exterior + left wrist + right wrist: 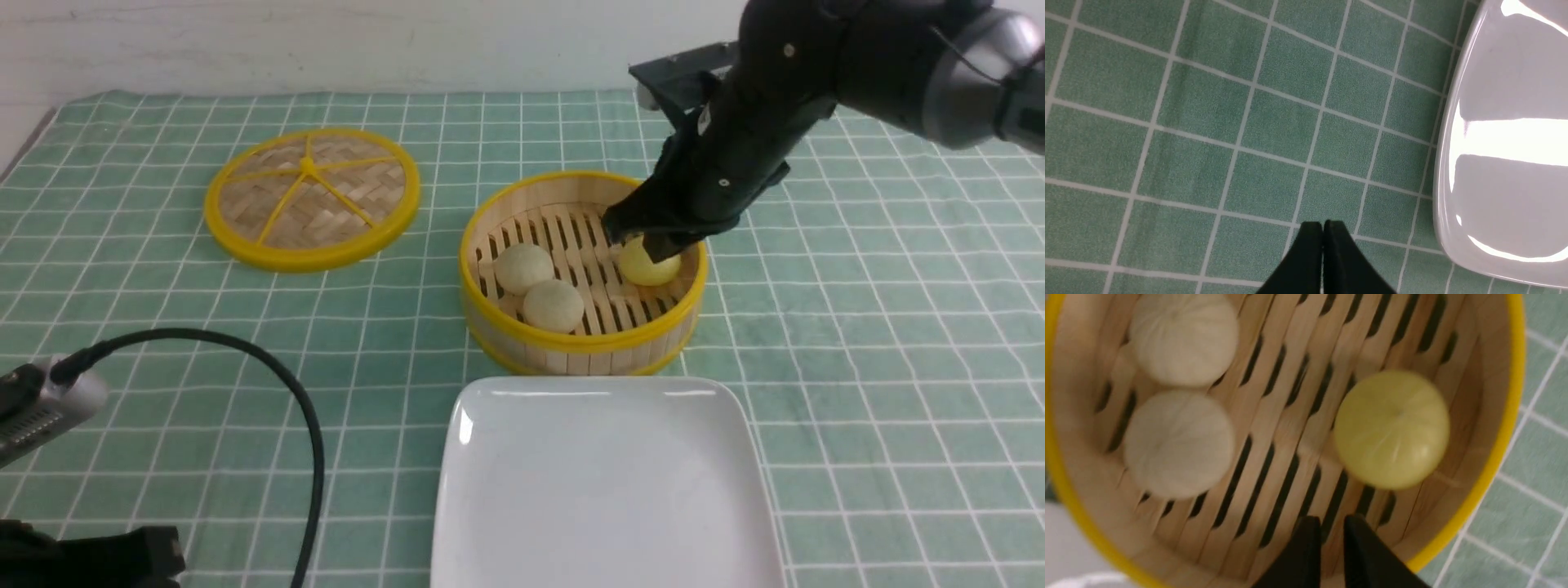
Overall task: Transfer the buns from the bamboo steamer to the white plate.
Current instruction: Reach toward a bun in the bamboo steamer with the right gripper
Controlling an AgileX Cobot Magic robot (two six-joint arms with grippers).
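Three round buns [553, 305], pleats up, sit in the slatted bamboo steamer [571, 349]; we see our right gripper [657, 243] over the yellow bun [651, 268], the glossy white plate [604, 490] nearer. Left wrist: left gripper [1323, 229] pinched shut beside the plate (above checked cloth [1208, 143]). Right wrist: jaws slightly parted, empty, yellow bun just beyond.

Glossy white plate [604, 490] and wooden bamboo steamer [571, 359] rest on matt cloth [857, 327].

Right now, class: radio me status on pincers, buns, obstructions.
Left pincer shut. Right pincer slightly open by round yellow bun, empty. Three buns in yellow-rimmed bamboo steamer; glossy white square plate bare. Path clear.
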